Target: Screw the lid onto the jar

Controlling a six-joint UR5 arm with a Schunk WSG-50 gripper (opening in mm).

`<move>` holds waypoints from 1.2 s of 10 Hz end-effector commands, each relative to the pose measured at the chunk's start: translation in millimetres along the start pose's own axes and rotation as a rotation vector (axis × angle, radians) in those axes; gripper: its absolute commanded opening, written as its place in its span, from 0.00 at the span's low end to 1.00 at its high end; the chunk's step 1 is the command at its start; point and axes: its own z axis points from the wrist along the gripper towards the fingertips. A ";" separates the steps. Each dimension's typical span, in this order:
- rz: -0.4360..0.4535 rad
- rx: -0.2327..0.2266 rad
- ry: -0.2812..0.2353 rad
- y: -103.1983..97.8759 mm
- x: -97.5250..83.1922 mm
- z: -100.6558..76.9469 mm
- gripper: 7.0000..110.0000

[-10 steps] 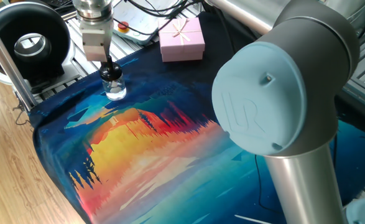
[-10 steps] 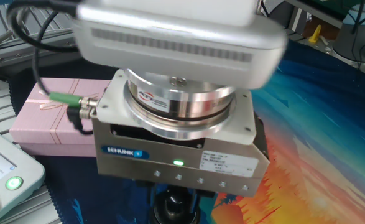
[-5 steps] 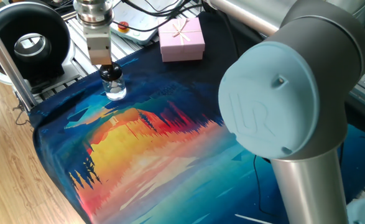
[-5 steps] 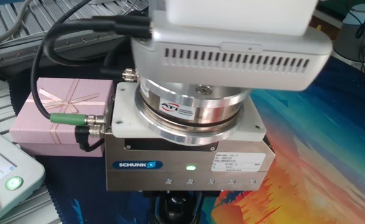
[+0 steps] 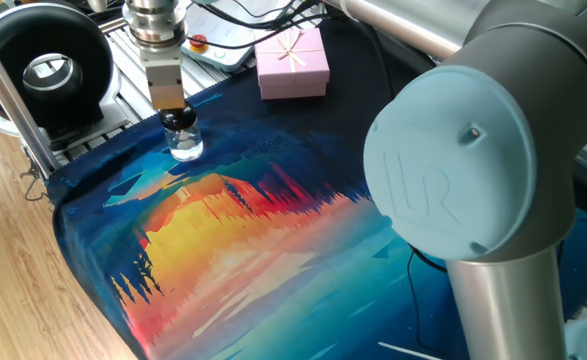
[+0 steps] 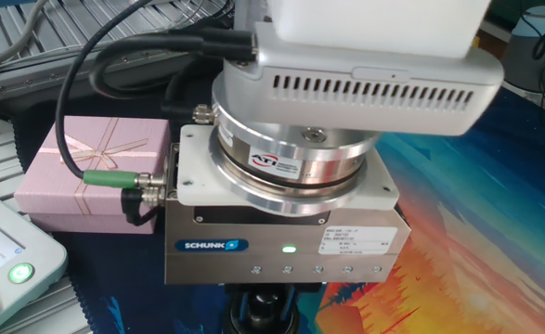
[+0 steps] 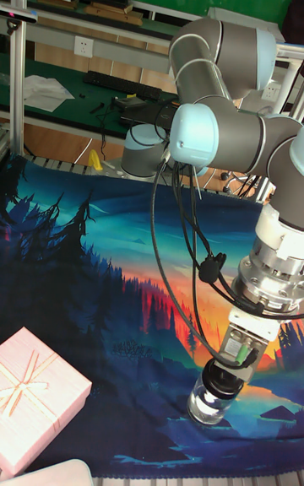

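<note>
One gripper [image 5: 177, 113] upper left of frame, fingers closed round black lid [image 5: 179, 119] seated on glass jar [image 5: 185, 146]; screwing step underway, next needs wrist rotation w/ light downforce

Jar [image 5: 186, 148] is stood on mat [image 5: 273, 240], lid [image 5: 180, 119] on top, tool [image 5: 176, 112] directly above; box [image 5: 293, 62] is set behind, well apart.

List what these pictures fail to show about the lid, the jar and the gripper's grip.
- Threads between lid and jar: too small in one fixed view.
- Jar in the other fixed view: cut off by the bottom edge, under the gripper body.
- Fingertips on the lid: hidden by the gripper body in the tall fixed view.
</note>
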 end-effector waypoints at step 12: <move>0.226 0.029 0.041 -15.1 13.8 -0.9 0.00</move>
